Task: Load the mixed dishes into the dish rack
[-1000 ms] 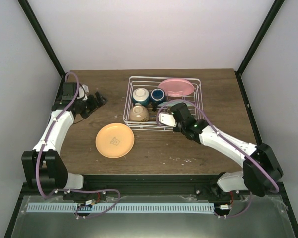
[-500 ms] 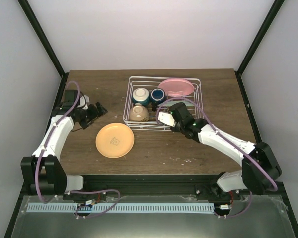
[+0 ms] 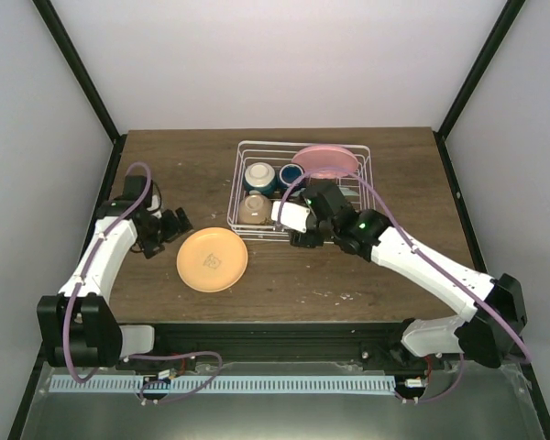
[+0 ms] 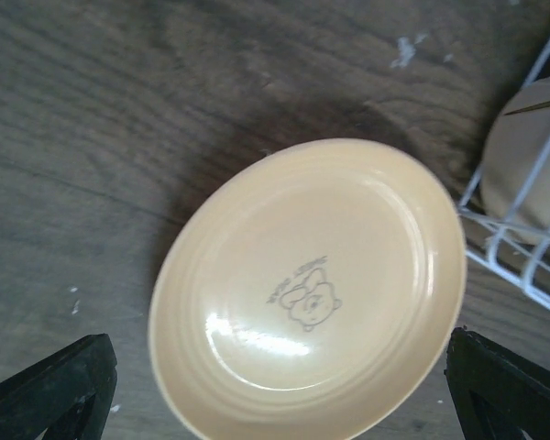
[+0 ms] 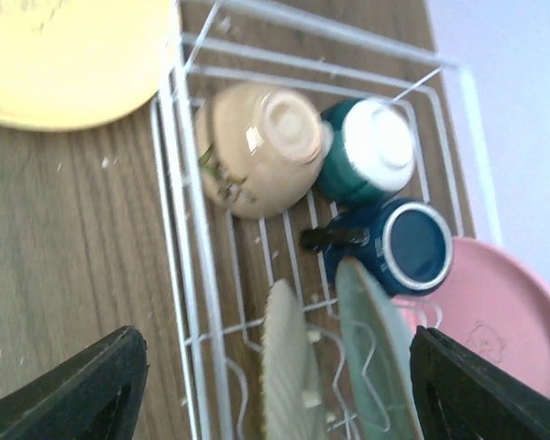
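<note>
Top view: rack (image 3: 266, 143) sits at the far centre of the worktop (image 3: 165, 156). It holds cream bowl (image 3: 255, 210), blue-white bowl (image 3: 259, 176) and mug (image 3: 291, 174). Pink plate (image 3: 325, 160) leans at its far rim. Yellow plate (image 3: 212, 259) lies flat on the worktop, near-left of the rack. Left end effector (image 3: 170, 227) is just left of the yellow plate. Right end effector (image 3: 298, 220) is over the rack's near edge.

Left wrist: left end effector (image 4: 280, 394) wide, holding nothing, above the yellow plate (image 4: 348, 229).

Right wrist: right end effector (image 5: 280, 394) wide, empty. Ribbed plate (image 5: 289, 367) and green plate (image 5: 371, 357) stand on edge below it. Both bowls are inverted.
</note>
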Controlling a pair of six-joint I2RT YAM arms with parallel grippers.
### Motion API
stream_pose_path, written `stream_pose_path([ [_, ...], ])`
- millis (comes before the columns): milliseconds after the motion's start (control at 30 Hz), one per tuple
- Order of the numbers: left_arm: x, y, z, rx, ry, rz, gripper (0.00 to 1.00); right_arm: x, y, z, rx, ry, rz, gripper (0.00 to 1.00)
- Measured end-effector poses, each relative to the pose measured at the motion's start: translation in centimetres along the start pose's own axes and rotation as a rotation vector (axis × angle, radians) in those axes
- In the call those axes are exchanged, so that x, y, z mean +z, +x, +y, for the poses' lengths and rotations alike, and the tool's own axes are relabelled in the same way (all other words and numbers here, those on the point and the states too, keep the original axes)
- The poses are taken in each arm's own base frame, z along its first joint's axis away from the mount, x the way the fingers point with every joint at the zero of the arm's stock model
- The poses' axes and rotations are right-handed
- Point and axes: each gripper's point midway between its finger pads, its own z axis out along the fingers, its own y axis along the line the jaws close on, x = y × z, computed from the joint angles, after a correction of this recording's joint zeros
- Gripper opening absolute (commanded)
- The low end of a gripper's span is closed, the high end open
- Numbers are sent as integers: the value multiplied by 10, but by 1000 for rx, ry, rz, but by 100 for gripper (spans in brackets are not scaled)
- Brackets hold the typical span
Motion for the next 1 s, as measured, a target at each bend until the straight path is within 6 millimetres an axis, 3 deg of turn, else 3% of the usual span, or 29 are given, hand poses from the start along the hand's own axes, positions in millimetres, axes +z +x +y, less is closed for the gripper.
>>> stream_pose_path([
  [233, 12, 14, 22, -31, -91, 53, 100, -16, -42, -46, 162, 118, -128, 84],
  [500, 31, 26, 37, -52, -137, 104, 100, 1, -86, -98, 356, 202, -206, 84],
  [733, 54, 43, 51, -65, -155, 158, 97, 11, -84, -99, 373, 204, -179, 84],
  [1000, 79, 61, 61, -82, -139, 205, 80, 13, -88, -103, 378, 193, -160, 76],
])
